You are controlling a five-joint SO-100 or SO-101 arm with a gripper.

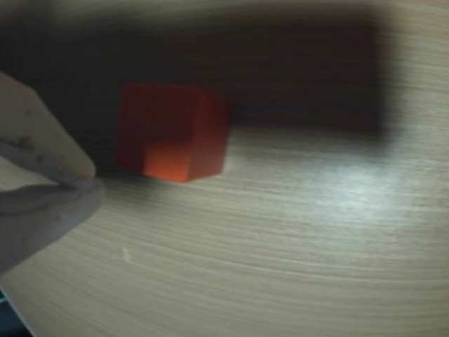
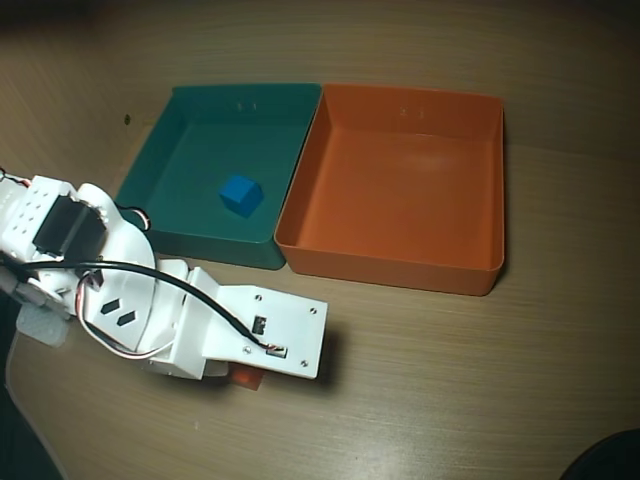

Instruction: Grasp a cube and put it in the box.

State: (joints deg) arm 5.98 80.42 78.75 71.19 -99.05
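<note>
The small orange cube (image 1: 174,133) rests on the wood table, close in the wrist view and partly in shadow. One white finger (image 1: 49,158) of my gripper stands just left of it with a small gap, not touching; the other finger's tip is shut against the first. In the overhead view my gripper (image 2: 256,366) is under the white wrist plate, and only a corner of the cube (image 2: 247,379) peeks out below it. The orange box (image 2: 300,195) stands empty at the upper right, well away from the cube.
A teal-green tray (image 2: 165,150) sits against the orange box's left side, with a small blue cube (image 2: 240,194) inside. The arm's base and cables (image 2: 60,240) fill the left side. Bare table lies to the right of the gripper.
</note>
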